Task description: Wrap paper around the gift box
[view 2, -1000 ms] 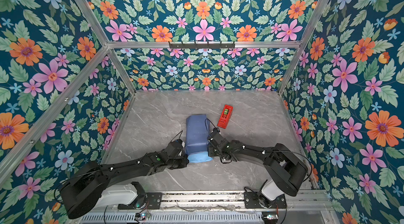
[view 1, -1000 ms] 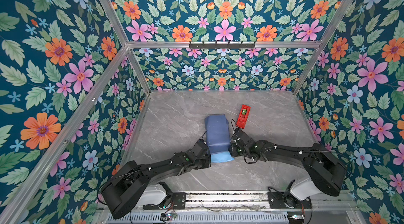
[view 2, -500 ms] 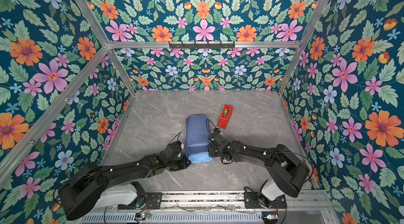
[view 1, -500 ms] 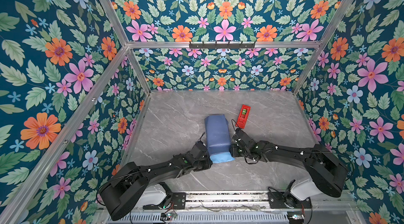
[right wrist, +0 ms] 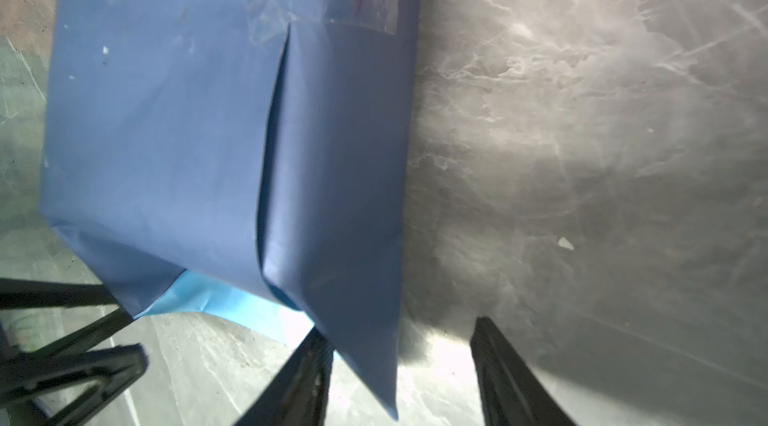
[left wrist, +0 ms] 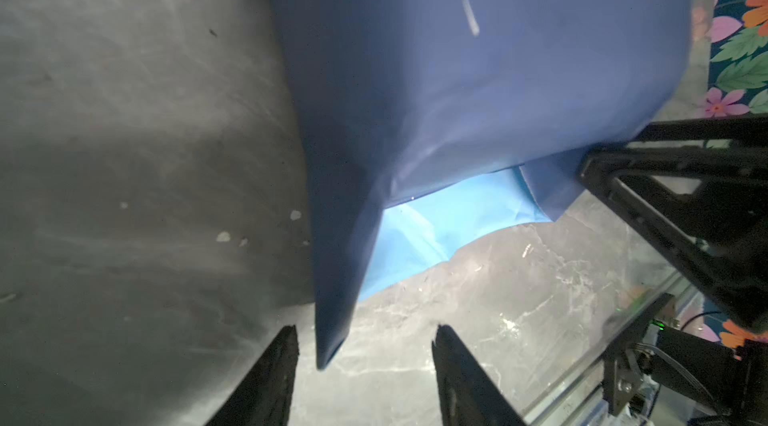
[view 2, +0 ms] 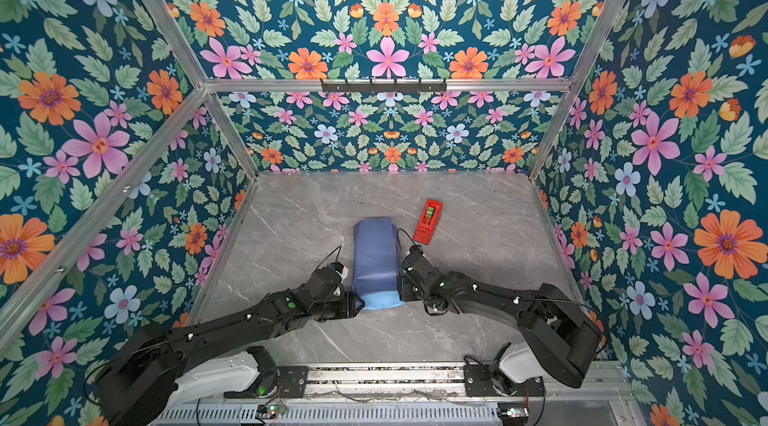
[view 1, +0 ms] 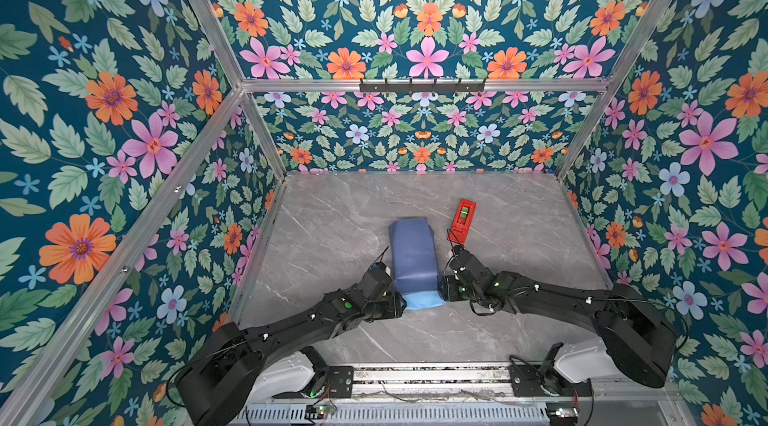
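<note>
Paper [view 1: 413, 255] lies folded into a parcel, contents hidden, lower centre in both top views. Only the right wrist view shows tape [right wrist: 324, 0] on its seam; left gripper [left wrist: 365, 330] and right gripper [right wrist: 401, 326] stand spread at its corners.

The grey marbled surface [view 1: 332, 216] carries two things. The paper [view 1: 413, 253], folded dark side out into a long parcel, lies mid-surface, running near to far, with a light-blue flap flat at its near end. A red tape dispenser [view 1: 464, 217] lies just right of its far end, not touching.
</note>
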### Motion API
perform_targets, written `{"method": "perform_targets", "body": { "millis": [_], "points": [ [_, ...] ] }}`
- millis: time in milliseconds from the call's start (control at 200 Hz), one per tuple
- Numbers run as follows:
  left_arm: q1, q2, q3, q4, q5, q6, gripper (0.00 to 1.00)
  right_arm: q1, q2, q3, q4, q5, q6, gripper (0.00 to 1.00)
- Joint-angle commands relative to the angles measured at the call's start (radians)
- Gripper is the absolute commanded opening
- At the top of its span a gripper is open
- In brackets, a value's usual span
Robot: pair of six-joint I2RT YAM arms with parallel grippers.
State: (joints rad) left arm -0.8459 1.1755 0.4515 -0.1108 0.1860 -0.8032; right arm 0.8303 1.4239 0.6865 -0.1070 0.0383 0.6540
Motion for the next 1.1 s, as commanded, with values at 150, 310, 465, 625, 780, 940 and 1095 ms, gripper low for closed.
{"method": "perform_targets", "body": {
  "millis": [150,310,465,625,780,940,1095],
  "points": [
    [-0.001,0.083,0.017,0.109,0.054,0.083,0.56,0.002,-0.002,0.003,0.0,-0.008,0.008,0.56],
    [-0.001,0.079,-0.005,0.194,0.158,0.022,0.52,0.001,-0.005,0.001,0.0,-0.005,0.01,0.56],
    [-0.001,0.056,-0.013,0.216,0.213,-0.019,0.51,0.001,0.006,0.0,0.013,-0.01,0.015,0.56],
    [0.0,0.053,-0.016,0.242,0.231,-0.058,0.5,0.001,0.014,-0.005,0.025,-0.018,0.021,0.56],
    [0.0,0.037,-0.024,0.223,0.196,-0.086,0.46,0.002,0.005,-0.018,0.022,-0.018,0.02,0.56],
    [-0.001,0.028,-0.008,0.055,0.033,-0.044,0.47,0.0,-0.002,-0.034,0.017,-0.015,0.02,0.56],
    [-0.001,0.08,0.018,0.08,0.023,-0.037,0.49,0.001,0.015,-0.031,0.039,-0.012,0.02,0.55]
  ]
}}
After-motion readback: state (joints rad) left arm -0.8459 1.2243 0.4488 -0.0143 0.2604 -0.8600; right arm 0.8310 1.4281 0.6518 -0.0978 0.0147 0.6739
